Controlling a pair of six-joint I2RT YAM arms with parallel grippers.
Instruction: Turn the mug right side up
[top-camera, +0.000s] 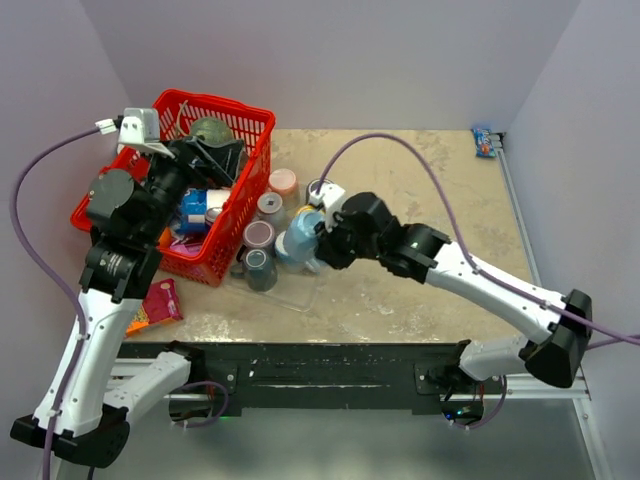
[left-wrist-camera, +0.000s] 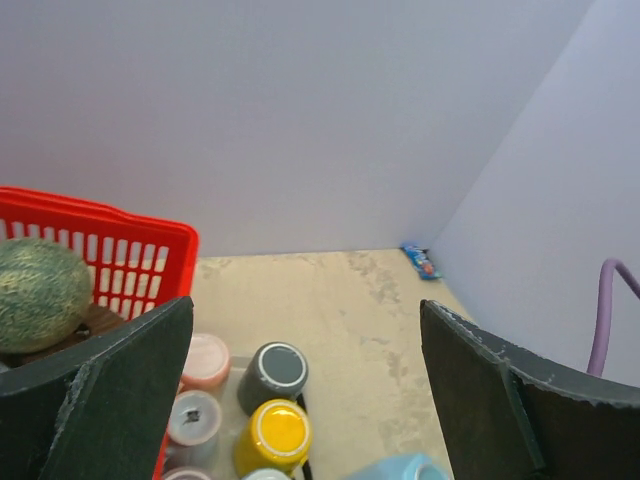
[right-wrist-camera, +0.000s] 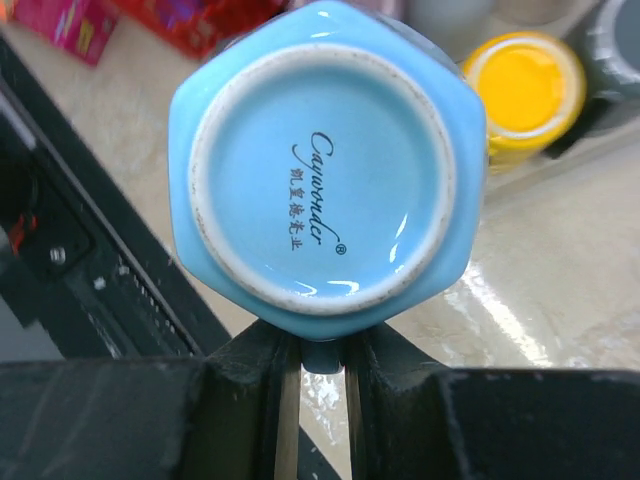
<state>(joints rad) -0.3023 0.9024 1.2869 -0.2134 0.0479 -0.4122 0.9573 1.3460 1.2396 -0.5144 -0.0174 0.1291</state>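
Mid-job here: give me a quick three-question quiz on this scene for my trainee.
1. True or false: the right gripper has its jaws shut on the handle of the light blue mug.
2. Which part of that mug faces the right wrist camera? A) open mouth B) base C) side wall
3. Fill in: the left gripper, near the red basket holding a melon, has its jaws ____.
Key: 1 true; 2 B; 3 open.
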